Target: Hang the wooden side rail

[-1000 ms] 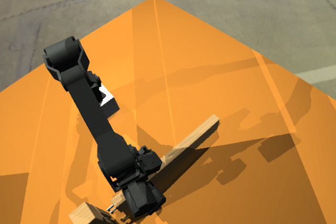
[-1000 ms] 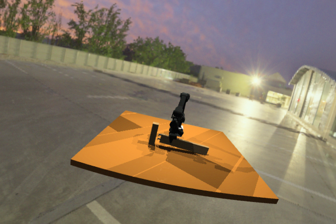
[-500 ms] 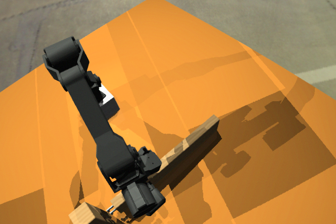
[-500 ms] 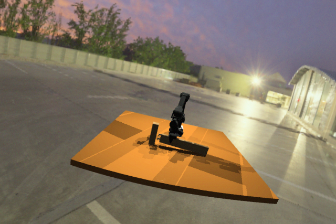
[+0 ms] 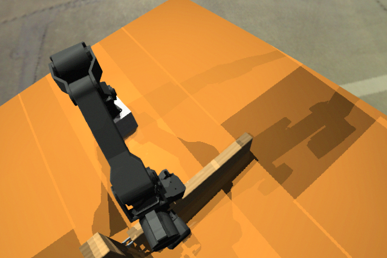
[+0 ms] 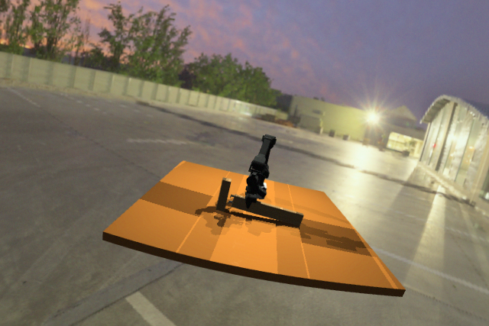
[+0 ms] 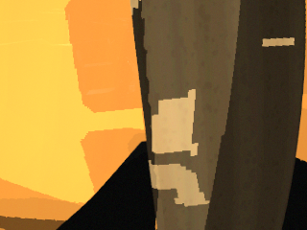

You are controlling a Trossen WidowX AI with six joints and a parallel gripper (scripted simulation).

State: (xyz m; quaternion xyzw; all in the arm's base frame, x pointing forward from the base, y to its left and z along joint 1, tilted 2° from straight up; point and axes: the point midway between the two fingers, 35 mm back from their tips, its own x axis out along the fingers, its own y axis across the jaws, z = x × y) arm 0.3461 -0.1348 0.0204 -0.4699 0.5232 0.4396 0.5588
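Note:
The wooden side rail (image 5: pixel 218 164) (image 6: pixel 280 213) (image 7: pixel 192 72) is tilted: its hook end is raised above its shadow, and its far end is low, at or very near the table (image 5: pixel 178 30) (image 6: pixel 244 251). My gripper (image 6: pixel 249 203) (image 7: pixel 188 147) is shut on the rail nearer the hook end, with one black finger on each side in the wrist view. The headboard post (image 5: pixel 97 245) (image 6: pixel 224 195) stands upright just beyond that end. Bluish metal of the hooks (image 5: pixel 127 241) shows in the narrow gap between rail and post. The slot and pins are hidden, so I cannot tell whether the hooks touch the pins.
The arm (image 5: pixel 100 127) (image 6: pixel 266 150) reaches over the table to the rail. A grey and white block (image 5: pixel 126 124) is beside the arm, partly hidden by it. Dark shadows lie across the table around the rail and post.

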